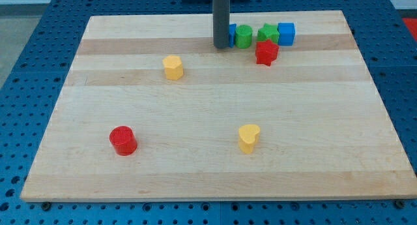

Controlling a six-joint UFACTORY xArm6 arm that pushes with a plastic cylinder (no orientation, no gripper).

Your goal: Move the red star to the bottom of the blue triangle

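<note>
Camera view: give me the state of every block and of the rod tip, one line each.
my tip: down on board, beside green cylinder
blue triangle: mostly hidden behind rod
green cylinder: upright
green star: behind red star
blue cube: upright
red star: unmoved

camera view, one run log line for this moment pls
my tip: top of board, against blue block | red star: below green star, right of tip, untouched | step: not done
</note>
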